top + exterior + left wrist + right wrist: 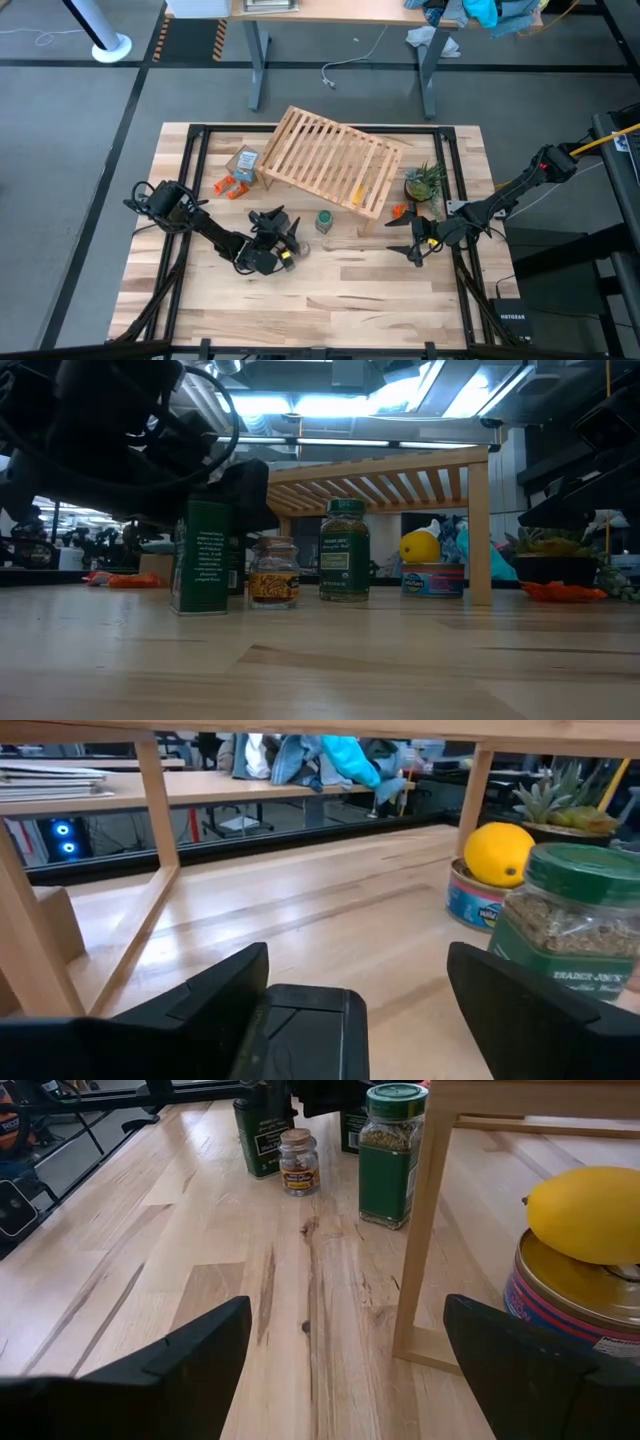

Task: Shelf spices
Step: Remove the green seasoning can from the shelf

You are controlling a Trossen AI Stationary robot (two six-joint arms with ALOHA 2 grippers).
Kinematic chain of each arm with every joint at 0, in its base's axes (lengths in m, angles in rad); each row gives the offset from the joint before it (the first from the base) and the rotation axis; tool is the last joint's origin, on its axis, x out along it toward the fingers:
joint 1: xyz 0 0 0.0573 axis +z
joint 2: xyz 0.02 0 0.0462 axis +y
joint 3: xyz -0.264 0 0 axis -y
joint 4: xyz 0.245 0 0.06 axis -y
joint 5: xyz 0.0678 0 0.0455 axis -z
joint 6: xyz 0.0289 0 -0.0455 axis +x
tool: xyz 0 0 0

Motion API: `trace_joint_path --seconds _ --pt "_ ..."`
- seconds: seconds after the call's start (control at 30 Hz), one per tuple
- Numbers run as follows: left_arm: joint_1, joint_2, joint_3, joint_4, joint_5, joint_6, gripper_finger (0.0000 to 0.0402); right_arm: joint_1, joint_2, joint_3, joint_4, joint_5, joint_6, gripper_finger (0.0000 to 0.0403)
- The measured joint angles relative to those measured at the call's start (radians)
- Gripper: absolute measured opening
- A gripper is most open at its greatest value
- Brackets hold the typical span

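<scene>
The light-wood slatted shelf stands at the far middle of the table. In front of it stand a green round jar, a tiny clear glass jar and a dark squarish tin, each on its base. My left gripper points level toward the shelf. It is open, its fingers on either side of a second dark tin, and there is a clear gap on the green jar's side. My right gripper waits open near the right edge, with nothing between its fingers. My left gripper stands astride the second dark tin's top, coming level from the table's near left. One finger is plainly clear of it. Whether the other finger touches the tin's side, I cannot tell.
A lemon sits on a flat can under the shelf, by its right leg. A potted plant and orange pieces lie at the right. A tan box and more orange pieces are at the left. Bare tabletop lies near the front.
</scene>
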Motion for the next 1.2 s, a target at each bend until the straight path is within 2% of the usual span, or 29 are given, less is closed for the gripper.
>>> trace_joint_path --seconds 0.23,0.57,0.73,0.93,1.2 --pt "0.001 0.000 0.000 0.000 0.044 0.156 0.0302 0.000 0.000 0.000 0.000 0.000 0.000 0.0337" --pt "0.002 0.000 0.000 0.003 0.048 0.188 0.0303 0.000 0.000 0.000 0.000 0.000 0.000 0.0337" --pt "-0.003 0.000 0.000 0.015 0.059 0.220 0.0334 0.000 0.000 0.000 0.000 0.000 0.000 0.0337" --pt "-0.006 -0.001 0.000 0.160 0.050 0.354 0.0370 0.000 0.000 0.000 0.000 0.000 0.000 0.0337" --pt "-0.009 -0.001 0.000 0.253 0.048 0.461 0.0375 0.000 0.000 0.000 0.000 0.000 0.000 0.0337"
